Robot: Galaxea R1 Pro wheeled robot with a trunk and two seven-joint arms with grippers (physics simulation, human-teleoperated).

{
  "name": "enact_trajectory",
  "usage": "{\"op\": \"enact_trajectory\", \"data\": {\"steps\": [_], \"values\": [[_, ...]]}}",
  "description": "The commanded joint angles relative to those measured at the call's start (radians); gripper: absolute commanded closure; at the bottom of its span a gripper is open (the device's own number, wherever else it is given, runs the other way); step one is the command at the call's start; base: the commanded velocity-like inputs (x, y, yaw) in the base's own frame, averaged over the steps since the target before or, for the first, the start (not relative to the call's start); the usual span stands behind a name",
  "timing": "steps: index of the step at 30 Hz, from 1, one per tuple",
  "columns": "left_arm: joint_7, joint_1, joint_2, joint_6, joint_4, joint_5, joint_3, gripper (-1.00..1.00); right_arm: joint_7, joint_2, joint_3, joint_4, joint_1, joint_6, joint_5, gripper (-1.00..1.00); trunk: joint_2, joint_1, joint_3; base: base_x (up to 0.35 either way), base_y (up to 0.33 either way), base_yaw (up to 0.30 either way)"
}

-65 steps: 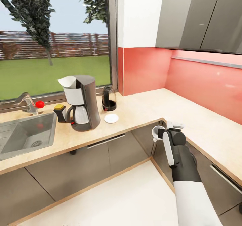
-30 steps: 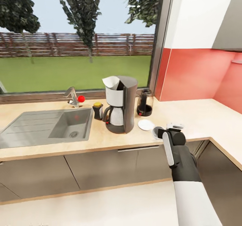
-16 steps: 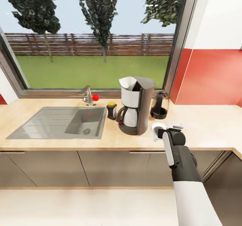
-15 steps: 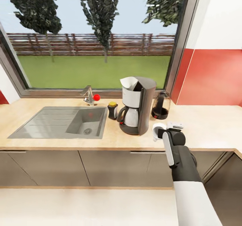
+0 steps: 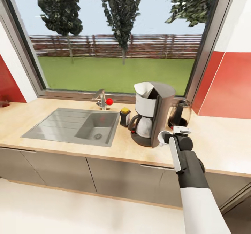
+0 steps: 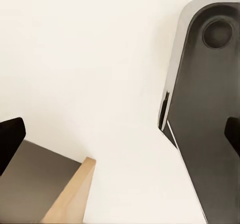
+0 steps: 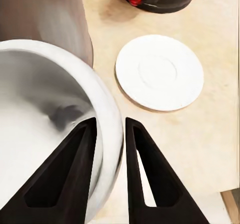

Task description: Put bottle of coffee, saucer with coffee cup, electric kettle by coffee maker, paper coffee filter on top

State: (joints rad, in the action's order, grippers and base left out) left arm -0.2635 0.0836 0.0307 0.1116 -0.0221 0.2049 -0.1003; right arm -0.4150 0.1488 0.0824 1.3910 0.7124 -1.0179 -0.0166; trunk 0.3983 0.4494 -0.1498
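Between the two dark fingers point(image 7: 75, 169) of the right hand point(image 7: 107, 169), the rim wall of the cup point(image 7: 45, 109) is clamped, one finger inside the bowl and one outside. The cup is carried above the tabletop point(image 5: 216, 150), in front of the coffee maker point(image 5: 153, 114). Directly ahead of the hand, the saucer point(image 7: 160, 72) lies flat and bare on the tabletop, just beside the coffee maker's base and near the kettle point(image 5: 179, 114). Judged from this layout, four items are complete: the coffee maker stands on the tabletop, the filter point(image 5: 144, 87) sits in its top housing, the bottle point(image 5: 124, 116) stands just beside it toward the sink point(image 5: 52, 126), and the kettle stands just beside it on the other side. One item remains: lowering the cup onto the saucer and releasing it. The left hand point(image 6: 120, 139) points at the floor with its fingertips well apart and nothing between them. No brand, label or legible writing appears on any item.
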Motion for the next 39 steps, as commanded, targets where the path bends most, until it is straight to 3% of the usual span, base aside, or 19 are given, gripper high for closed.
{"op": "enact_trajectory", "data": {"steps": [1, 9, 35, 39], "values": [[-0.002, 0.001, 0.0, 0.003, 0.001, 0.01, -0.009, -1.0, -0.001, -0.001, 0.001, 0.001, 0.001, -0.004, -0.003, 1.0, 0.002, 0.001, -0.002, 0.098, -0.284, 0.062], [-0.002, 0.001, -0.001, 0.003, 0.001, 0.01, -0.009, -1.0, -0.001, -0.004, 0.002, 0.002, 0.001, -0.003, -0.001, 1.0, 0.002, 0.001, -0.002, 0.054, -0.198, 0.017], [-0.003, 0.001, -0.001, 0.002, 0.001, 0.01, -0.01, -1.0, -0.002, -0.006, 0.004, 0.0, 0.001, -0.004, 0.001, 1.0, 0.002, 0.001, -0.002, 0.001, -0.005, 0.0], [-0.005, -0.018, 0.001, -0.008, 0.007, 0.01, -0.009, -1.0, -0.004, 0.007, 0.003, 0.013, 0.0, -0.008, -0.003, 1.0, 0.002, 0.001, -0.002, 0.0, 0.0, 0.0]]}}
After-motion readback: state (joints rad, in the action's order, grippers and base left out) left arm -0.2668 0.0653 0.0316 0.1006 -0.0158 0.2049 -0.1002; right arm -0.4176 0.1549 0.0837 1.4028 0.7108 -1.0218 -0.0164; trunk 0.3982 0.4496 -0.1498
